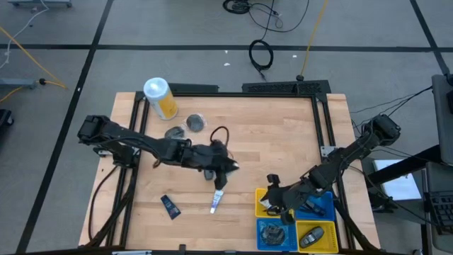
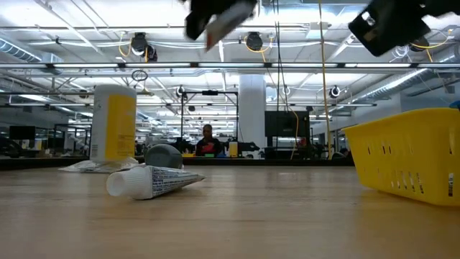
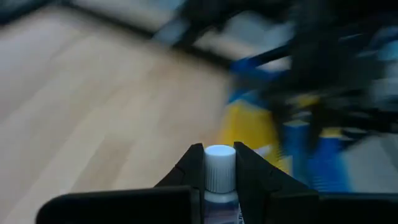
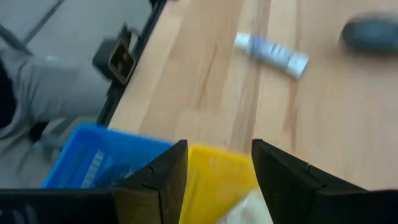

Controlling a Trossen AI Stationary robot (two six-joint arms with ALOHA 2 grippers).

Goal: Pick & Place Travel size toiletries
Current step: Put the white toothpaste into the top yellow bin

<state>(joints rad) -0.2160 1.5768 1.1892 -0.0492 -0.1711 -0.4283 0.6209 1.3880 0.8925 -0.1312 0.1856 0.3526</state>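
My left gripper (image 1: 228, 170) hangs over the middle of the table, shut on a small white tube (image 3: 219, 177) with a white cap. High in the low view, the same gripper (image 2: 215, 18) is well above the wood. A second white tube (image 1: 215, 203) lies on its side on the table just nearer. Farther left lies a dark blue tube (image 1: 170, 205). Two round grey jars (image 1: 195, 122) stand at the far left beside a yellow canister (image 1: 159, 97). My right gripper (image 1: 279, 200) is open over the yellow bin (image 1: 263, 193), nothing between its fingers. My left gripper pinches the white tube between its two fingers, at the cap (image 3: 219, 163). The cap is between the fingertips, and the tube lies across the fingers. The fingers slant a little downward toward the table's right side. The tube is lifted clear of the table.
Four small bins sit at the near right corner: yellow (image 4: 217, 168) and blue (image 1: 322, 205) behind, blue (image 1: 274, 235) and yellow (image 1: 316, 236) in front, some with items inside. A dark cable loop (image 1: 219, 134) rises from my left gripper. Bare wood stretches at the far right.
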